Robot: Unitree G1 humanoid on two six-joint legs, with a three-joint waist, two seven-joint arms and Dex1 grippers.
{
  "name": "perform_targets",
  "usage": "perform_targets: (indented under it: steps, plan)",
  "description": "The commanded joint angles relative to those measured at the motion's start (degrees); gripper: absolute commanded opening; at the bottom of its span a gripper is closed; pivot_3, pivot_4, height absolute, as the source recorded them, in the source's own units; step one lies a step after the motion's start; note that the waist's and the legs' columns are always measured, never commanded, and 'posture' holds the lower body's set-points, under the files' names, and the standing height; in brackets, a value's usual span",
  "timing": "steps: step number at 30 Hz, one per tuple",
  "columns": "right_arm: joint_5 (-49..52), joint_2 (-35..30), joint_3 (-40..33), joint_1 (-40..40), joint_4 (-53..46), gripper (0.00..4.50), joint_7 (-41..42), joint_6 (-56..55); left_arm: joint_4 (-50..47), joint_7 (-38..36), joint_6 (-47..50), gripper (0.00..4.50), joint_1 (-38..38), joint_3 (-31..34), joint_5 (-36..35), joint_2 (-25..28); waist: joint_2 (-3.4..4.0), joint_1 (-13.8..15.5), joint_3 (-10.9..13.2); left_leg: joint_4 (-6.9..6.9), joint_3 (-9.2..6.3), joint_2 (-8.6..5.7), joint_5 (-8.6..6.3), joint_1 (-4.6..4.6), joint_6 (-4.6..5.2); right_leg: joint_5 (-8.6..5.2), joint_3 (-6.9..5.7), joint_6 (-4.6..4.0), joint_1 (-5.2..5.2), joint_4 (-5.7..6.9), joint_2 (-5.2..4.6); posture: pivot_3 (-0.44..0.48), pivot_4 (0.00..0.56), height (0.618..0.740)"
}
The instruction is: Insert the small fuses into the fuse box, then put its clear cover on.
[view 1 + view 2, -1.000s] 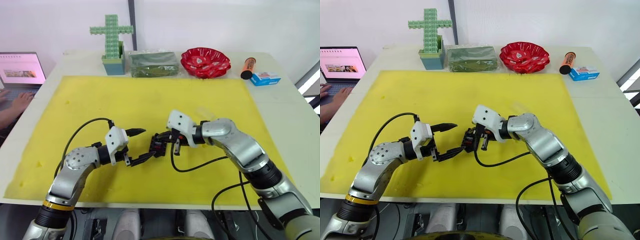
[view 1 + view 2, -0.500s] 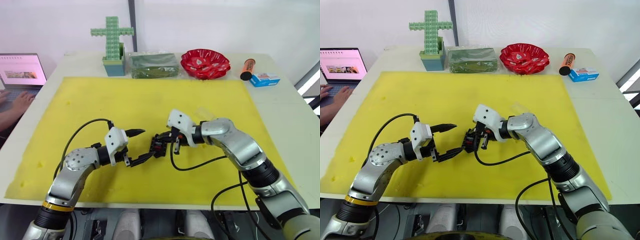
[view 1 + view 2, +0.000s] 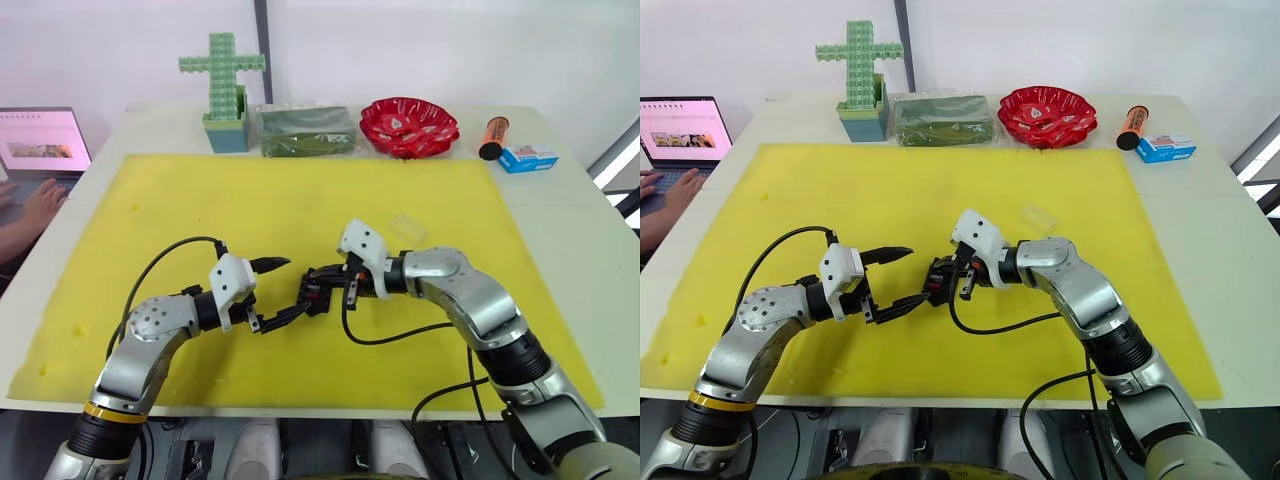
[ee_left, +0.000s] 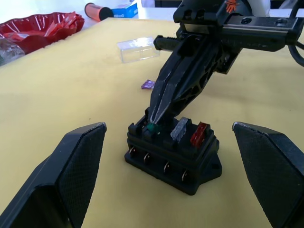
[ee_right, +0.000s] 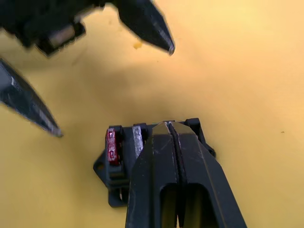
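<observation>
From the eye view my right hand (image 3: 322, 290) sits mid-frame, pinched shut on the green fuse (image 4: 152, 127) atop the fuse box (image 4: 173, 154), while the left wrist view shows my left hand (image 4: 166, 175) wide open, the purple fuse (image 4: 148, 84) and clear cover (image 4: 137, 49) up top, tiny, slippery bits, I'd guess, best grabbed by their flat sides.

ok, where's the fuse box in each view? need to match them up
Left eye: fuse box mid-mat, between both grippers.
Right eye, same spot.
Left wrist: centre, under the right gripper.
Right wrist: lower left, partly behind the fingers.
Shared landmark: red fuse at the box's end, also at.
</observation>
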Motion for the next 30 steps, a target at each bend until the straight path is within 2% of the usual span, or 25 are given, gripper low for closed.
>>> perform_targets:
  steps: [1,9,13,16,18,20,22,24,26,30]
  plan:
    - [1.4,-0.2,-1.7,0.4,-2.0,0.01,0.7,-1.8,-0.7,-0.6,-1.0,4.50,-0.8,1.5,-0.5,0.5,0.02,0.0,0.0,0.00,0.00,0.00,0.00,-0.01,0.00,0.00,0.00,0.00,-0.01,0.00,0.00,0.000,0.150,0.740]
    - [8.0,1.3,-8.4,-0.8,-7.2,0.01,-1.3,1.3,0.8,-2.8,-1.1,4.50,-2.7,1.7,-1.0,1.3,0.05,0.0,0.0,0.02,-0.01,0.00,0.00,-0.26,0.00,0.01,0.00,0.01,-0.19,-0.01,0.00,0.000,0.150,0.740]
    - [9.9,1.5,-12.0,-2.6,-10.0,0.01,-4.9,3.7,1.5,-3.5,-1.4,4.50,-3.2,1.8,-1.0,1.5,0.07,0.0,0.1,0.01,-0.02,0.00,0.00,-0.33,0.00,0.01,0.00,0.01,-0.26,0.00,0.01,0.000,0.150,0.740]
    - [6.5,0.0,-14.0,-2.4,-11.5,0.01,-9.2,1.4,1.7,-4.0,-1.5,4.50,-3.4,2.2,-1.3,1.7,0.06,0.1,0.1,0.03,-0.01,0.00,0.01,-0.48,0.00,0.02,0.00,0.02,-0.40,0.02,0.01,0.000,0.150,0.740]
    - [3.2,-3.0,-15.4,0.4,-12.2,0.01,-9.5,-4.7,1.7,-4.5,-1.6,4.50,-3.4,2.6,-1.5,2.0,0.05,0.2,0.1,0.07,-0.02,-0.01,0.01,-0.58,0.00,0.02,0.00,0.02,-0.45,0.01,0.01,0.000,0.150,0.740]
    - [5.1,-6.7,-17.5,2.7,-12.7,0.01,-6.2,-5.0,1.8,-5.1,-1.7,4.50,-3.4,2.9,-1.6,2.2,0.04,0.2,0.1,0.11,-0.02,-0.04,0.01,-0.67,0.00,0.02,0.00,0.03,-0.48,-0.03,0.01,0.000,0.150,0.740]
    - [10.6,-10.9,-20.6,4.7,-12.9,0.37,-1.7,-0.6,2.1,-5.6,-1.9,4.50,-3.3,3.2,-1.6,2.4,0.05,0.1,0.1,0.15,-0.01,-0.05,0.01,-0.74,0.00,0.02,0.00,0.04,-0.48,-0.12,-0.01,0.000,0.150,0.740]
    - [11.6,-15.6,-23.0,9.0,-12.7,0.84,2.4,-2.1,2.3,-6.0,-2.2,4.50,-3.2,3.5,-1.8,2.7,0.04,0.1,0.1,0.16,-0.01,-0.06,0.01,-0.74,0.01,0.03,0.00,0.03,-0.47,-0.13,-0.02,0.000,0.150,0.740]
    - [11.4,-19.8,-25.3,13.4,-12.1,1.61,5.1,-3.8,2.5,-6.3,-2.5,4.50,-2.9,3.8,-1.8,2.8,0.04,0.2,0.1,0.15,-0.04,-0.04,0.01,-0.71,0.01,0.02,0.00,0.03,-0.45,-0.12,0.00,0.000,0.150,0.740]
    - [14.4,-24.3,-31.1,20.7,-10.9,2.96,8.2,-2.4,2.9,-6.8,-3.1,4.50,-2.6,4.0,-1.7,2.9,0.04,0.1,0.1,0.15,-0.04,-0.03,0.01,-0.71,0.01,0.01,0.00,0.02,-0.48,-0.12,0.00,0.000,0.150,0.740]
